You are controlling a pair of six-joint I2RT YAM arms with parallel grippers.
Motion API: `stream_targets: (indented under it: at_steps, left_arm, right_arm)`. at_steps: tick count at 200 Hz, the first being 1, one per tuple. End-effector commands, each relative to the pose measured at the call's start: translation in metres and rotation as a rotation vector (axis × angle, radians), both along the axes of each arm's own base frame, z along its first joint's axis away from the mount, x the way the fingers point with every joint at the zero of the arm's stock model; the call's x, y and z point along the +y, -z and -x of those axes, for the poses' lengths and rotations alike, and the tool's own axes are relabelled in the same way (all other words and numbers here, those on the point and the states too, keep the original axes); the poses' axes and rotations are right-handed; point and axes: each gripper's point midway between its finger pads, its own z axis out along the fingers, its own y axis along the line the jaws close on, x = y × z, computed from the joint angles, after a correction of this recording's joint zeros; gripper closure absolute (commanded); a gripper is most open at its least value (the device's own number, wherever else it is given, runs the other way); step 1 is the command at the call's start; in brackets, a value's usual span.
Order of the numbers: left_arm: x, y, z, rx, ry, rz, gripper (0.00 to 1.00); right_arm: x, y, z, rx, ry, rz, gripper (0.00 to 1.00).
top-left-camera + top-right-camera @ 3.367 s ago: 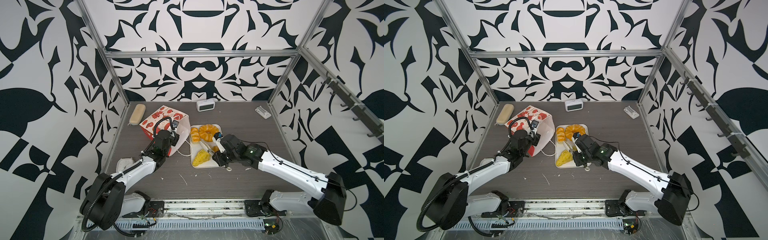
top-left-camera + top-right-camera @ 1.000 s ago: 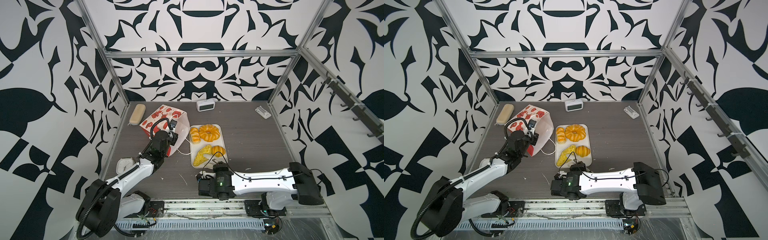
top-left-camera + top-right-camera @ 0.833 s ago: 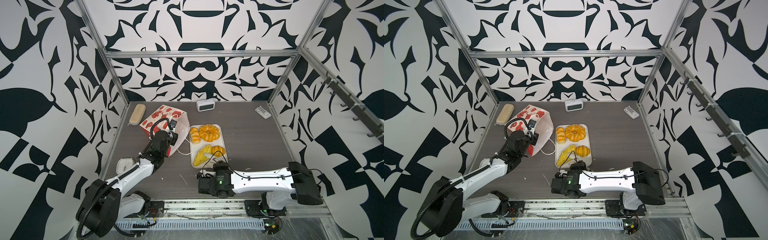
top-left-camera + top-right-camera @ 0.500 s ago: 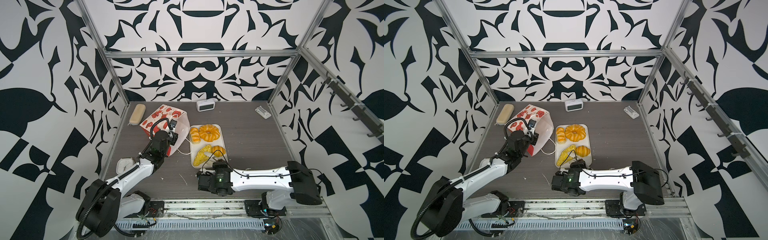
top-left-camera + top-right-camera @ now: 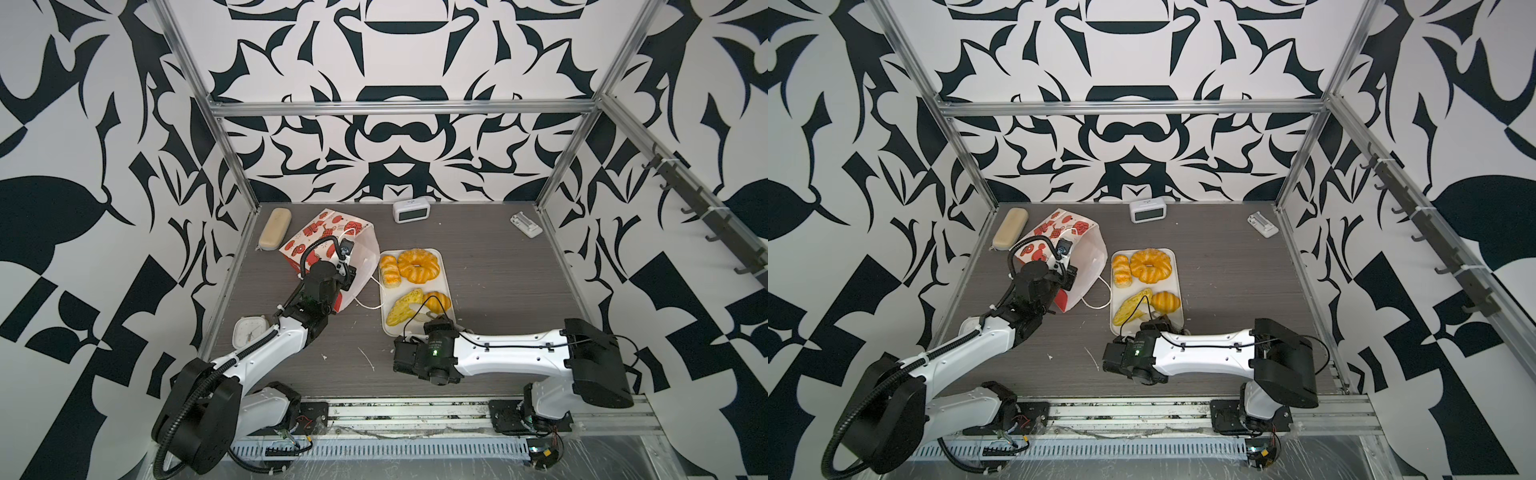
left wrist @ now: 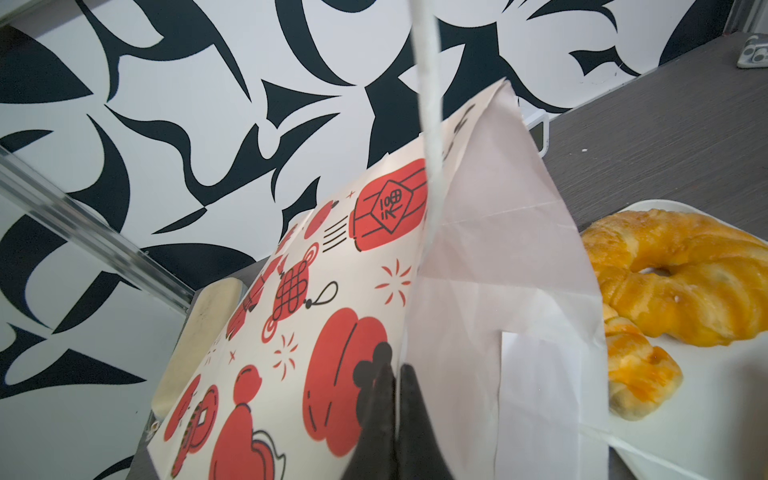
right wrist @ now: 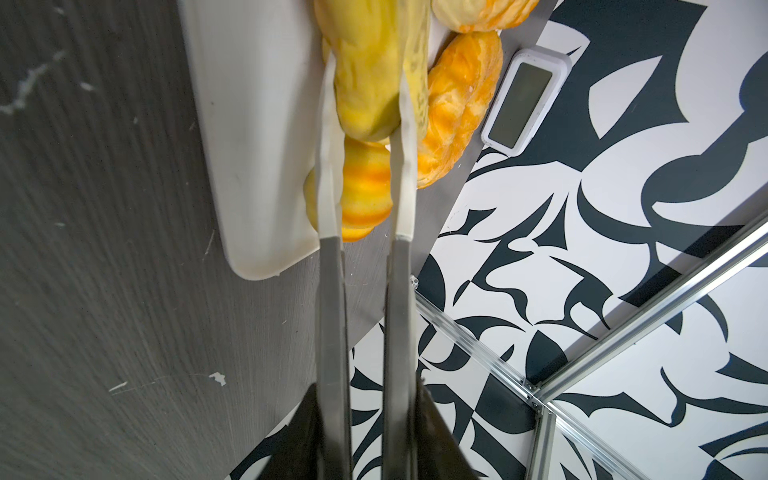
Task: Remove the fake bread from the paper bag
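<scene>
Four breads (image 5: 417,266), one bag (image 5: 320,226), one tray (image 5: 388,301)

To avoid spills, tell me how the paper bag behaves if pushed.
Likely light and floppy: the paper bag is thin, creased paper. Probably tips easily: it is tall and leaning, steadied by the left fingers pinching its rim.

Golden-orange fake bread (image 5: 417,266), white tray (image 5: 386,300), red-and-white printed paper bag (image 5: 320,228) (white inside).

Dark wood-grain worktop (image 5: 498,291), beige zip case (image 5: 274,228) at eleven o'clock, red-and-white paper bag (image 5: 320,237) at ten, white digital clock (image 5: 411,211) at twelve, small white device (image 5: 526,224) at two, white tray (image 5: 385,299) at centre, analog alarm clock (image 5: 249,332) at eight, white scraps (image 5: 365,358) at seven.
</scene>
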Motion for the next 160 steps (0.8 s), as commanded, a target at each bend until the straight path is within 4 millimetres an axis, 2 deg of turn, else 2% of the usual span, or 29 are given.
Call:
stream_targets:
  at_steps: [1,103,160]
  left_arm:
    - [0.004,-0.002,0.000,-0.024,-0.015,0.021,0.96]
    - [0.006,-0.003,0.001,-0.033,-0.018,0.028,0.96]
    - [0.006,-0.005,0.002,-0.041,-0.018,0.038,0.96]
  right_arm:
    - [0.002,-0.015,-0.004,-0.032,0.011,-0.011,0.75]
    - [-0.011,-0.046,0.006,0.036,0.017,0.060,0.80]
    - [0.015,-0.057,-0.008,-0.052,-0.051,-0.002,0.79]
